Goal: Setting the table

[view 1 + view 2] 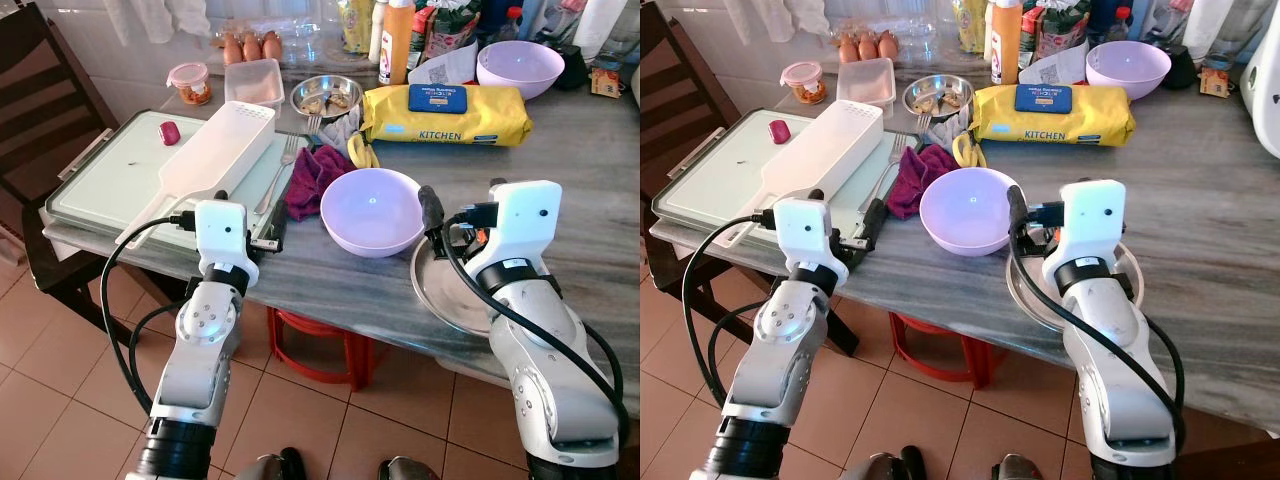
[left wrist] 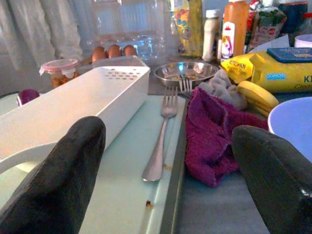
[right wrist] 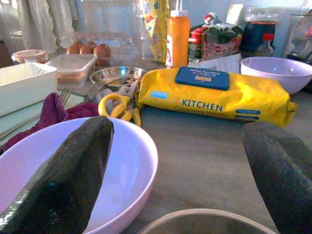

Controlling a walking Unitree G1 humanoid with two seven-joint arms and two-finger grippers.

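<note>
A lilac bowl (image 1: pixel 372 210) stands near the table's front edge, with a steel plate (image 1: pixel 440 292) just to its right. My right gripper (image 3: pixel 175 170) hangs open over the plate, and its left finger (image 1: pixel 430 207) is beside the bowl's rim. A fork (image 1: pixel 278 175) lies on the pale green tray (image 1: pixel 110 180), between a white utensil holder (image 1: pixel 215 150) and a magenta cloth (image 1: pixel 312 180). My left gripper (image 2: pixel 165 170) is open and low over the tray's front edge, pointing along the fork with nothing between its fingers.
A yellow wipes pack (image 1: pixel 445 113), a second lilac bowl (image 1: pixel 519 67), a small steel dish (image 1: pixel 326 96), eggs, tubs and bottles crowd the back of the table. A dark chair (image 1: pixel 40 110) stands to the left. A red stool (image 1: pixel 310 345) sits under the table.
</note>
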